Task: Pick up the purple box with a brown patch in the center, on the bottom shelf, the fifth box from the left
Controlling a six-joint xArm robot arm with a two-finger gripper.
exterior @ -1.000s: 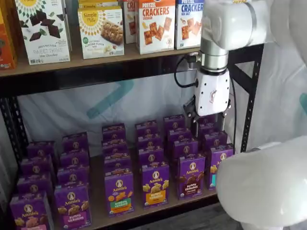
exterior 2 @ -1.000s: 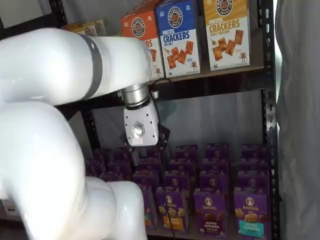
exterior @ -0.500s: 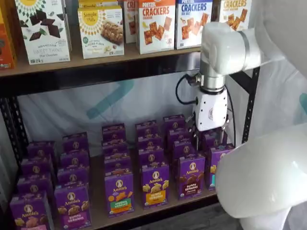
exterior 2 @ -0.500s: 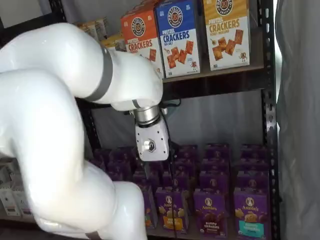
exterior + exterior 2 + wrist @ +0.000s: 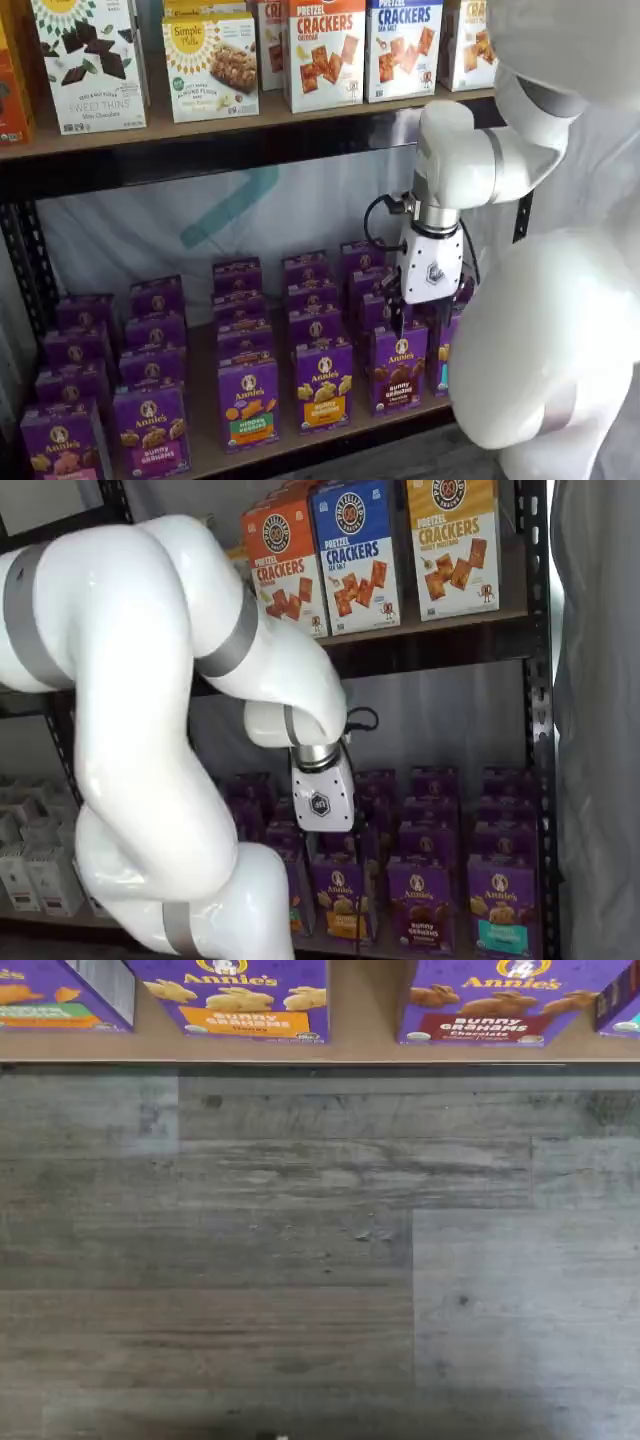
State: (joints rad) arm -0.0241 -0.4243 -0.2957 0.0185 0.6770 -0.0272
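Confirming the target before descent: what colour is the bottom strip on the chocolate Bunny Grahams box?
Dark reddish-pink, on the purple box; clearest in the wrist view.

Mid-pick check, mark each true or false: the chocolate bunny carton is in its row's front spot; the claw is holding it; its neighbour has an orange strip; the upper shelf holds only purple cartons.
1. The purple box stands at the front of its row on the bottom shelf. True.
2. The claw is holding it. False: the box stands on the shelf, and the claw hangs above that row with no box in it.
3. The orange-strip carton stands right beside it. True.
4. The upper shelf holds only purple cartons. False: cracker boxes stand there.
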